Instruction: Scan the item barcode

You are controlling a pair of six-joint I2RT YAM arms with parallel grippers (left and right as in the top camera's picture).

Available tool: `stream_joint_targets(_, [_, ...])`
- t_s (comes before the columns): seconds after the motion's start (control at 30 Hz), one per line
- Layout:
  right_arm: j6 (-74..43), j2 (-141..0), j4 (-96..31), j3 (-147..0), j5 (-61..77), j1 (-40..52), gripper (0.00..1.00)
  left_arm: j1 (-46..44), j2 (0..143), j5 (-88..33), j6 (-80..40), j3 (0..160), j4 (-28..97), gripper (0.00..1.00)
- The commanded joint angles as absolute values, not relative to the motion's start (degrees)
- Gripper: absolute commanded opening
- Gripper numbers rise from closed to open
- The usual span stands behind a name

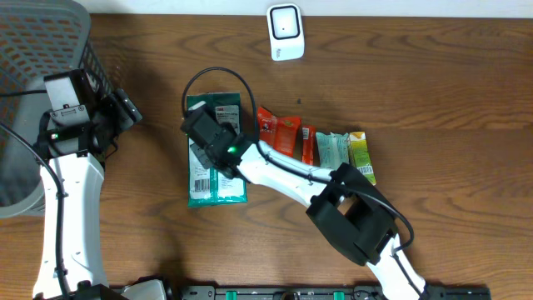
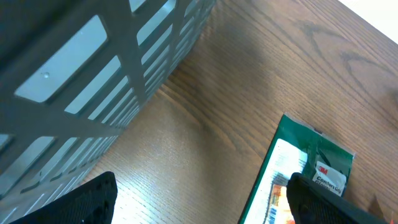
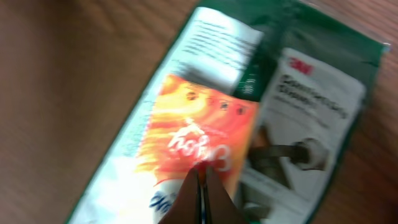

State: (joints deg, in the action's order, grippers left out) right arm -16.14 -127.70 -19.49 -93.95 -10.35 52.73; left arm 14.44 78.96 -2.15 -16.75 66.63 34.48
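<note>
On the wooden table [image 1: 433, 75], the right gripper [image 3: 200, 186] is fully closed at the orange sachet [image 3: 199, 134] over the green packet [image 1: 218, 187] near the middle, while the left gripper [image 2: 202, 202] is hanging wide open, empty, beside the basket [image 1: 33, 50] at the left edge.

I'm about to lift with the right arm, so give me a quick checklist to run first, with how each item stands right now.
1. Right gripper shut: ok.
2. Orange packet actually pinched in it: cannot tell; the closed tips meet right at the packet.
3. Green 3M pack free of the grip: cannot tell; it lies directly under the orange packet.
4. Scanner unobstructed at the far side of the table: ok.
5. Left gripper open and out of the way beside the basket: ok.
</note>
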Motion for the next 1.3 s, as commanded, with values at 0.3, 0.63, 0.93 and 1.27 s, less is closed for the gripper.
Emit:
stream_joint_targets(0.3, [-20.9,-128.3,-25.6,-94.0,-6.4,45.2,0.02,15.0,78.0,-0.6,-17.3,67.4,34.4,0.88])
stream_joint_targets(0.63, [-15.5,-125.4,-29.3,-96.0,-5.2,44.1,0.24,15.0,78.0,-0.6,-17.3,67.4,34.4,0.88])
stream_joint_targets(0.93, [-17.3,-122.1,-29.3,-100.5,4.7,45.7,0.23,15.0,78.0,-0.6,-17.3,67.4,34.4,0.88])
stream_joint_targets(1.27, [-21.1,-128.1,-22.9,-100.2,4.6,47.2,0.01,15.0,78.0,-0.6,-17.3,67.4,34.4,0.88])
